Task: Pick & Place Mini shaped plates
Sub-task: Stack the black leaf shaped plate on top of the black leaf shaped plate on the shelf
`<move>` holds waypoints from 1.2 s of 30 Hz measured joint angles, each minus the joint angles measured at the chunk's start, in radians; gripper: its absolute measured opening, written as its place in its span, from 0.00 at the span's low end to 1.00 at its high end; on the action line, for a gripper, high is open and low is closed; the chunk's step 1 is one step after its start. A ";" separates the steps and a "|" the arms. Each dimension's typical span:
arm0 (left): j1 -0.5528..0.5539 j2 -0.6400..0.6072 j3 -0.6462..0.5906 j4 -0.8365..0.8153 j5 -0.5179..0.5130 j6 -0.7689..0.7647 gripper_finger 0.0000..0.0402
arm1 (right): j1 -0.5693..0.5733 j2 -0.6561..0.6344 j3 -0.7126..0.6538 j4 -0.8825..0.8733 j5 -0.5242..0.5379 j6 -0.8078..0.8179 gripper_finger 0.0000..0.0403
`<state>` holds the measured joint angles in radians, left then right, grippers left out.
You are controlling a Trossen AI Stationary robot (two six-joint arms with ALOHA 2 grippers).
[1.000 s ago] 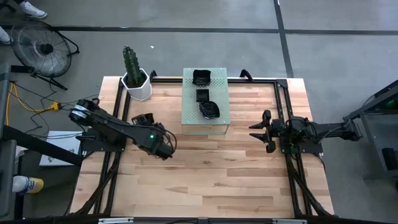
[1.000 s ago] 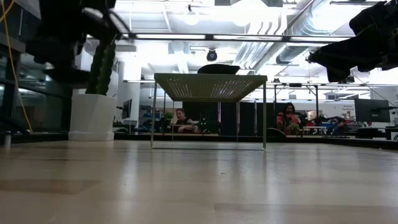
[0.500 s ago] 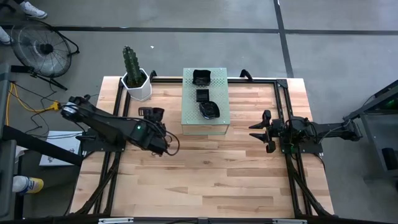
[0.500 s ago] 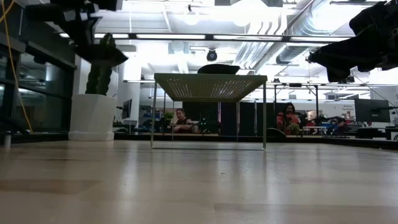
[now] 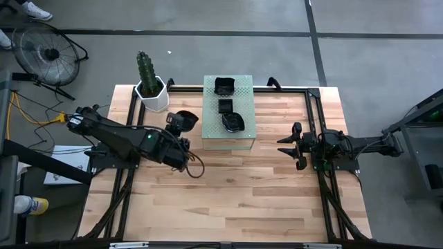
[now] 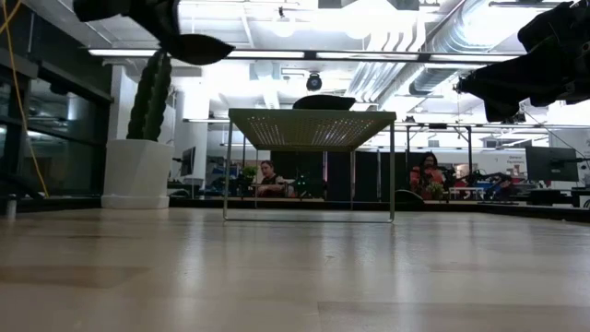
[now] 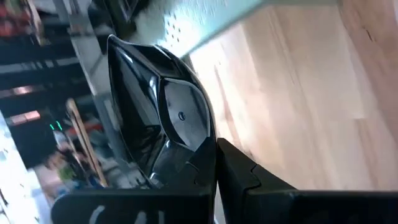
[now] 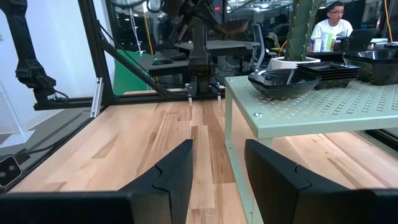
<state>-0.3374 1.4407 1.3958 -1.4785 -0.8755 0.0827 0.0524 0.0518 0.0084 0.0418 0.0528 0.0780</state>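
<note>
A glossy black mini plate [image 5: 183, 119] hangs high over the table's left half, just left of the pale green perforated stand [image 5: 229, 135]. My left gripper [image 5: 174, 130] is shut on this plate. In the low view the plate [image 6: 198, 48] is well above the stand's top [image 6: 311, 124]. Three more groups of black plates [image 5: 223, 86] [image 5: 226, 106] [image 5: 232, 122] rest on the stand. My right gripper [image 5: 285, 145] waits open at the table's right, clear of everything. My left gripper pinches the plate's rim [image 7: 198, 155] between its two fingers [image 7: 239, 171], coming from the table's left and slanting down. The plate sticks out beyond the fingertips toward the stand. It is lifted clear of the table and lies about level in the low view.
A white hexagonal pot with a cactus [image 5: 151, 93] stands at the far left corner, close behind the left arm. The stand's thin legs [image 6: 224, 171] leave a gap beneath its top. People sit in the room beyond the table [image 6: 267, 180].
My left gripper has risen and gone toward the stand, rolling its wrist as it went. The plate has gone up with it, shifting right and toward the far edge, and has turned from tilted to about level. The right arm has kept still.
</note>
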 joint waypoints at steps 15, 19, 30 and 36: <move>0.146 0.000 0.001 0.471 0.100 0.821 0.00 | 0.000 0.000 0.000 0.000 0.000 0.000 0.35; 0.184 0.012 0.001 0.625 0.190 0.998 0.00 | 0.000 0.000 0.000 0.000 0.000 0.000 0.35; 0.251 0.067 0.001 0.839 0.422 1.237 0.00 | 0.000 0.000 0.000 0.000 0.000 0.000 0.35; 0.311 0.098 0.002 0.889 0.502 1.310 0.00 | 0.000 0.005 0.000 0.000 0.000 0.000 0.35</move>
<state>-0.0260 1.5388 1.3979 -0.5900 -0.3738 1.3928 0.0525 0.0570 0.0086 0.0418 0.0528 0.0780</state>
